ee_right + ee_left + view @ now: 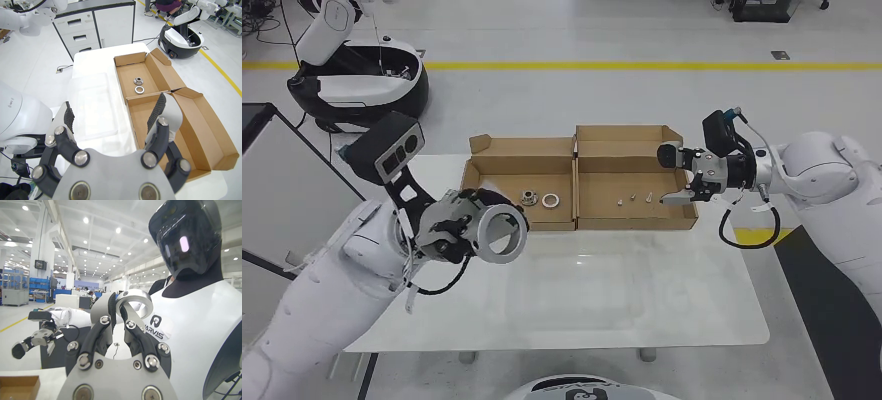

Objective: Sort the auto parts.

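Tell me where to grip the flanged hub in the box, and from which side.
Grip the raised collar at the hub's centre, coming straight down from above. It appears to sit flange-down on the box floor with the collar up, so the flange lies too flat to pinch. Probably close along a line that misses the ring lying close beside it.

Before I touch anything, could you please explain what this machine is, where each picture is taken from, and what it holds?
It is a two-armed robot at a white table. One picture looks down from above; the other two come from cameras on its wrists. The left gripper is shut on a large metal ring. The right gripper is open by the right cardboard box, which holds a few tiny parts. The left box holds a small ring and a flanged part.
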`<control>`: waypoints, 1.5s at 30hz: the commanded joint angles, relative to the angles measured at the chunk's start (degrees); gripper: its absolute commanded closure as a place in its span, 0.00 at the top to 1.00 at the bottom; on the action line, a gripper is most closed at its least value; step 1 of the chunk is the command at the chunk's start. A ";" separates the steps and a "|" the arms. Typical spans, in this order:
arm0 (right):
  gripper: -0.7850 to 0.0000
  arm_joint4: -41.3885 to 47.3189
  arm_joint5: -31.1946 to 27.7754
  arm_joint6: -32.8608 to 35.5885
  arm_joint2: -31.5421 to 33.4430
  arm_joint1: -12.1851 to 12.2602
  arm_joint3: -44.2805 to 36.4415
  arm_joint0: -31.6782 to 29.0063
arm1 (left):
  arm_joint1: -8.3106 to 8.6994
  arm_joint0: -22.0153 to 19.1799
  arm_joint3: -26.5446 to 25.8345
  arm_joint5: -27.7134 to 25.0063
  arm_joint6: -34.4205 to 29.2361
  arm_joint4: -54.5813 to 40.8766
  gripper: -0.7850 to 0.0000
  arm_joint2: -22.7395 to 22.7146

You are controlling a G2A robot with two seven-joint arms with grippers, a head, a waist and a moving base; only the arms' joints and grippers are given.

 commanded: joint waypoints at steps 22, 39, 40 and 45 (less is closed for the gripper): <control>1.00 0.00 0.00 0.00 0.00 0.00 0.00 0.00 | -3.70 2.64 -2.62 0.00 -2.74 -18.71 0.00 -2.46; 1.00 0.00 0.00 0.00 0.00 0.00 0.00 0.00 | -4.63 2.82 -1.81 11.81 -0.49 -10.06 0.00 -2.52; 1.00 0.00 0.00 0.00 0.00 0.00 0.00 0.00 | -4.87 2.72 -1.79 13.54 -0.15 -8.98 0.00 -1.88; 1.00 0.00 0.00 0.00 0.00 0.00 0.00 0.00 | -6.13 1.34 -1.31 18.43 1.84 -6.02 0.00 0.75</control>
